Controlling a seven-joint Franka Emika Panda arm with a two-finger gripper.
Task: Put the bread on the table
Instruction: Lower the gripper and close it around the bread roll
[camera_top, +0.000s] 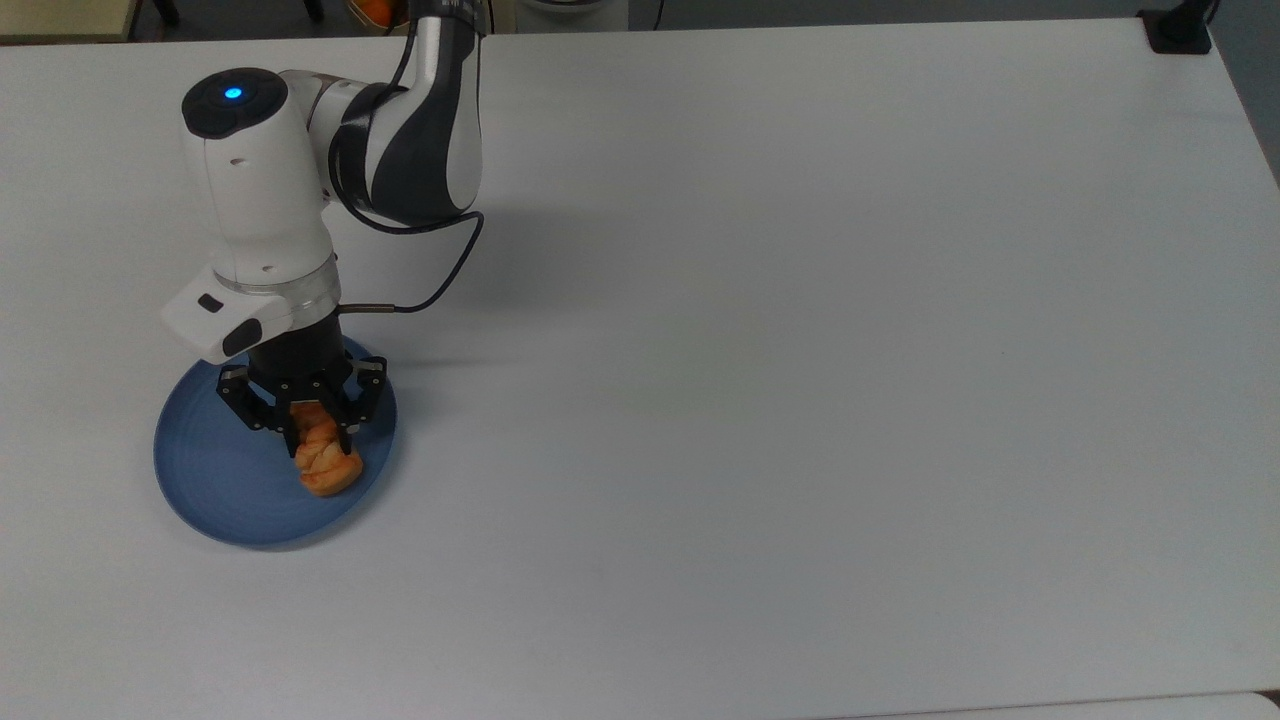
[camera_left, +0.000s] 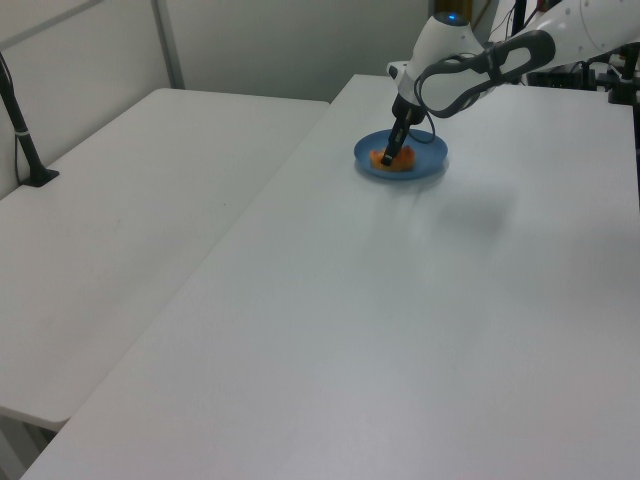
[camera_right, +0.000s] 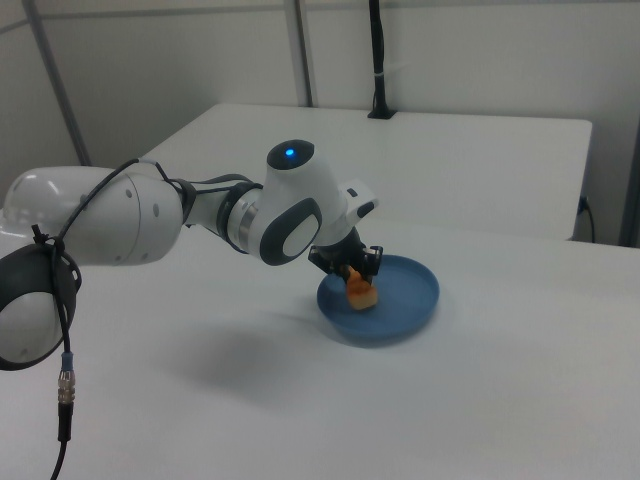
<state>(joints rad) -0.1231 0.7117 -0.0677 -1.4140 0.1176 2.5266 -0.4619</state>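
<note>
The bread (camera_top: 325, 462), a small golden-orange roll, sits on the right half of a round blue plate (camera_top: 210, 480) near the top view's left edge of the white table (camera_top: 800, 350). My gripper (camera_top: 318, 436) points down over the plate with its fingers closed against the roll's upper end. The roll's lower end sticks out below the fingers and looks to rest on the plate. From the left view, the gripper (camera_left: 388, 156) and bread (camera_left: 381, 159) sit at the plate (camera_left: 428, 160). In the right view the bread (camera_right: 360, 292) rests under the gripper (camera_right: 351, 272) on the plate (camera_right: 405, 300).
My arm (camera_top: 400, 130) reaches in from the top view's upper left, with a black cable (camera_top: 440, 270) looping beside it. A black mount (camera_top: 1180, 30) sits at the table's far right corner. A second white table (camera_left: 120, 200) with a black post (camera_left: 20, 120) adjoins in the left view.
</note>
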